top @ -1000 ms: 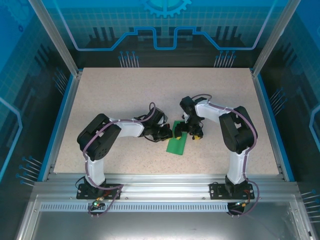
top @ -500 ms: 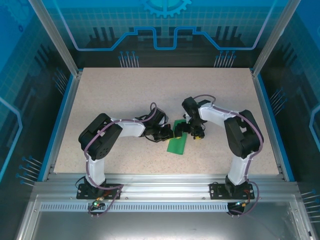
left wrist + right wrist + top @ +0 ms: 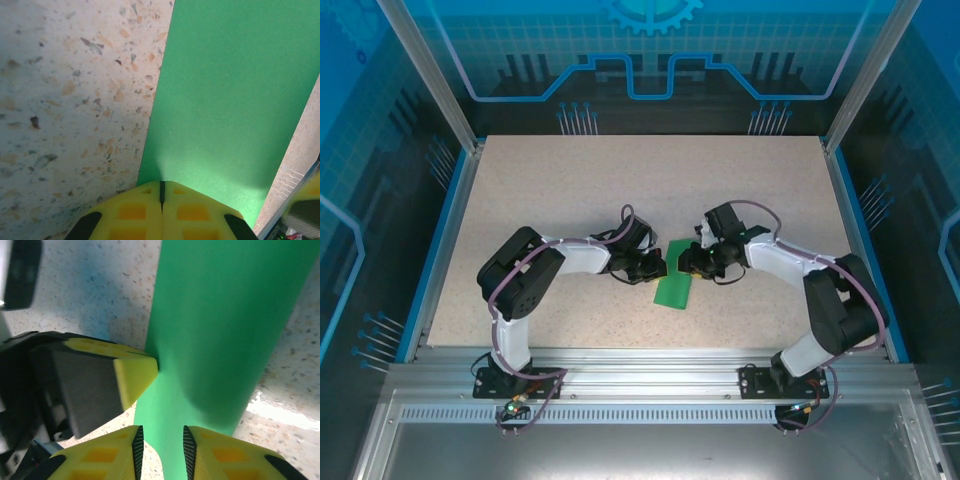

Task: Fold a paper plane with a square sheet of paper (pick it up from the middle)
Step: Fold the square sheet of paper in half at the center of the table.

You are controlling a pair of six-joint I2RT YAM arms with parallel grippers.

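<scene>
Near the middle of the table (image 3: 570, 190): the square sheet of paper (image 3: 674, 288), bright green, folded into a long thin strip and lying flat. Slanted a bit, far end leaning right.

On the strip's left side, the left hand (image 3: 660, 268). Fingers shut tight together, yellow tips right at the paper's edge. Cannot tell if any paper is pinched between them.

On the strip's right side, the right hand (image 3: 684, 263), facing the left hand. Fingers (image 3: 117, 452) a little apart, with green paper showing in the small gap. Cannot tell if squeezing the paper or just sitting over it. From the right wrist, one yellow tip of the left hand close by, touching the strip's edge.

Changed from a second ago: right hand's fingers spread wide then, nearly closed now. Right arm's elbow swung out to the right and back toward the near edge of the table, so now reaching in from the side. Left arm in the same spot, fingers shut then as well. Green strip in the same place.
</scene>
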